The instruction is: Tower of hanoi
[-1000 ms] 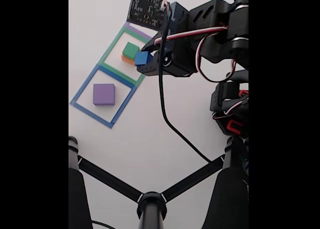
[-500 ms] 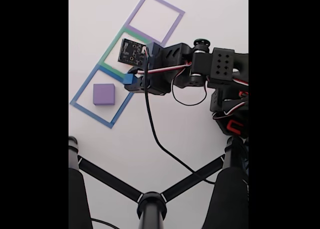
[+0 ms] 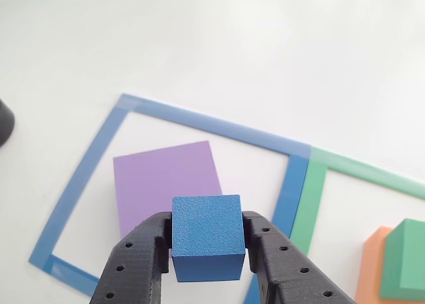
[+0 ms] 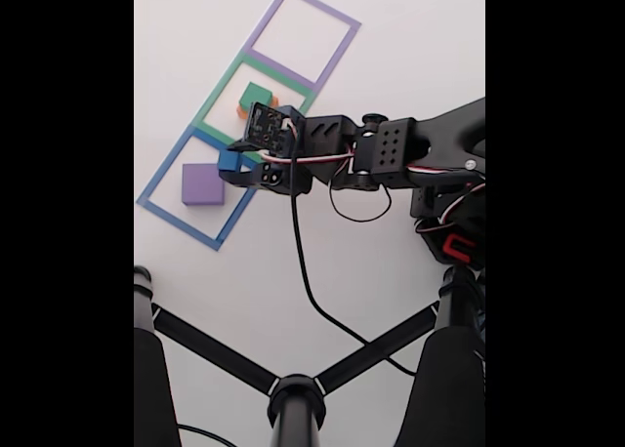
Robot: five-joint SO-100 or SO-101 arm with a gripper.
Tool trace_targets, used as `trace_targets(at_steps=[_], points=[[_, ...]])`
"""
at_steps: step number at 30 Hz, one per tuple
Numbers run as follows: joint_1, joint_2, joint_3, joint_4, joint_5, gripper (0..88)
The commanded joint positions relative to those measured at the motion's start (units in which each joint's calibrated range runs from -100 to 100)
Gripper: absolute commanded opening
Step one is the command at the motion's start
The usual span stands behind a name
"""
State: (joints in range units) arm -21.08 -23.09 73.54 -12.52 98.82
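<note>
White table [image 3: 265, 45], blue cube [image 3: 206, 236] btwn jaws

Room check: the purple block [image 3: 166, 184] sits inside the blue outline [image 3: 199, 125], top face bare, with white table [image 3: 232, 45] open all round it. The gripper [image 3: 206, 247] hangs right above its near edge, clamped on the blue cube [image 3: 206, 236], so the straight-down path there is taken. In the next square, the green outline [image 4: 217, 101], the green block [image 4: 256, 98] on the orange block [image 4: 244, 109] is the obstacle. The purple outline [image 4: 303, 32] is bare.
</note>
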Motion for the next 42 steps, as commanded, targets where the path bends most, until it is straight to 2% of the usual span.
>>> trace_targets(at_steps=[1,12,29,42], points=[[-0.99,7.38,-6.35,-7.19,1.18,5.1],[-3.05,17.64,-13.25,-12.85,1.18,4.8],[-2.29,22.85,-14.61,-14.63,1.18,5.1],[-1.98,23.97,-13.89,-16.82,1.18,13.2]])
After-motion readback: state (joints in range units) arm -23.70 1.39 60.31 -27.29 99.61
